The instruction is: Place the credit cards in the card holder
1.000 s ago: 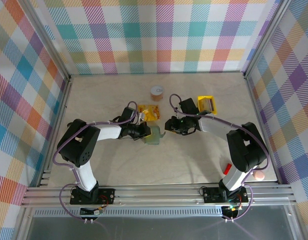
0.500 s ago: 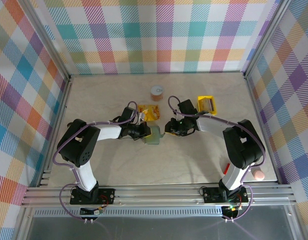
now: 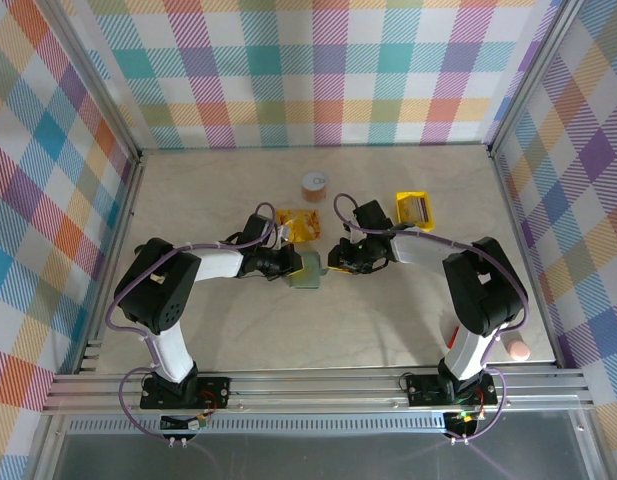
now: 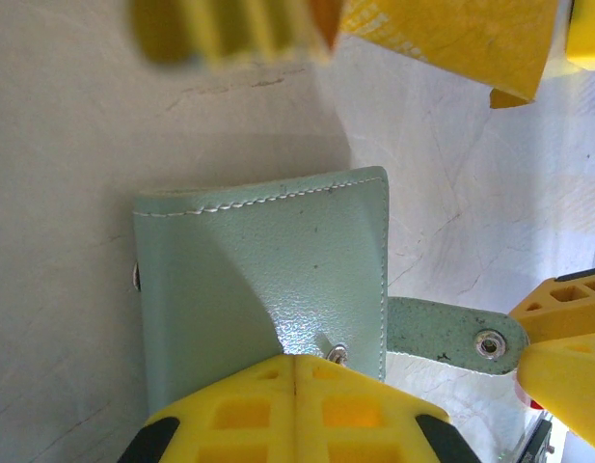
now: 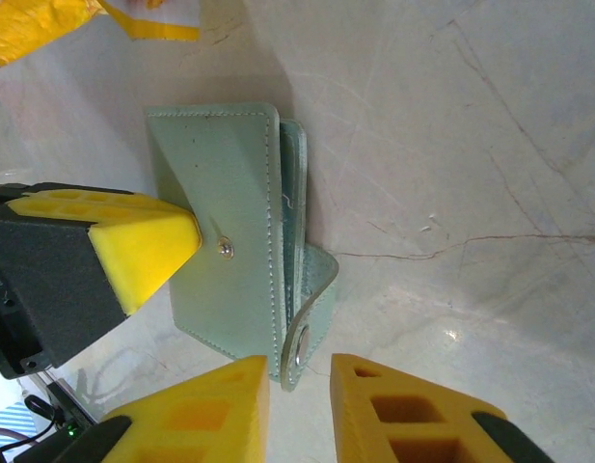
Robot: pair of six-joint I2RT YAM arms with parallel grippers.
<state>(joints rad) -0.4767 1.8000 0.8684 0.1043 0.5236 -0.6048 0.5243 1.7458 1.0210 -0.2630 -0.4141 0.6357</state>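
Right wrist: straddling card holder's (image 5: pixel 220 193) strap (image 5: pixel 314 299), right end effector (image 5: pixel 299 371) narrow; left end effector (image 4: pixel 295 365) closed, pinning. May miss the flat-lying strap.

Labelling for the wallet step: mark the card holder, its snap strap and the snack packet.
card holder (image 4: pixel 258 260), left wrist view, green outer flap.
snap strap (image 5: pixel 313 311), right wrist view, mid strap above the snap.
snack packet (image 3: pixel 297 224), top external view, its middle.

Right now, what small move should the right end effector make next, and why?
Probably the right end effector should close on the strap and peel it back: its jaws straddle the snap end, while the shut left end effector pins the card holder to the table.
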